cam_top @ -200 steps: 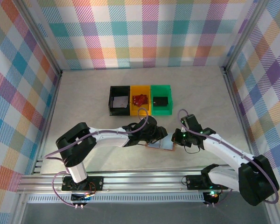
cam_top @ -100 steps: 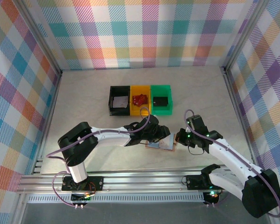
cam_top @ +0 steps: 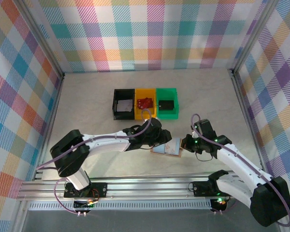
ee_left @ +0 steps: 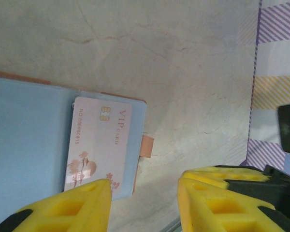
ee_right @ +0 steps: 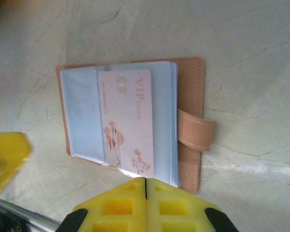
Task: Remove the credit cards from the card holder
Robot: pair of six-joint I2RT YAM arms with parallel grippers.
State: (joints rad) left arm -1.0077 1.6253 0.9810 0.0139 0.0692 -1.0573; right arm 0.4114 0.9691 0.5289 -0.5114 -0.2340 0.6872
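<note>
The card holder (ee_right: 188,104) lies spread on the table, tan with pale blue sleeves and a strap tab (ee_right: 195,134). A pale pink credit card (ee_right: 128,121) marked VIP sits in one sleeve. My right gripper (ee_right: 146,186) is shut, its tips meeting in the air above the holder, short of the card. My left gripper (ee_left: 142,203) is open over the holder's corner (ee_left: 29,145), one finger above the credit card (ee_left: 99,142), the other over bare table. From above, the left gripper (cam_top: 160,141) and right gripper (cam_top: 184,144) flank the card holder (cam_top: 168,148).
Three bins stand in a row behind the holder: black (cam_top: 123,104) with a grey flat thing, yellow (cam_top: 146,103) with a red thing, green (cam_top: 166,102) with a black thing. Plaid walls close off the sides and back.
The right gripper shifted a little to the right, staying shut at the holder's edge. The left arm's elbow swung down and left while its open gripper stayed at the holder.
</note>
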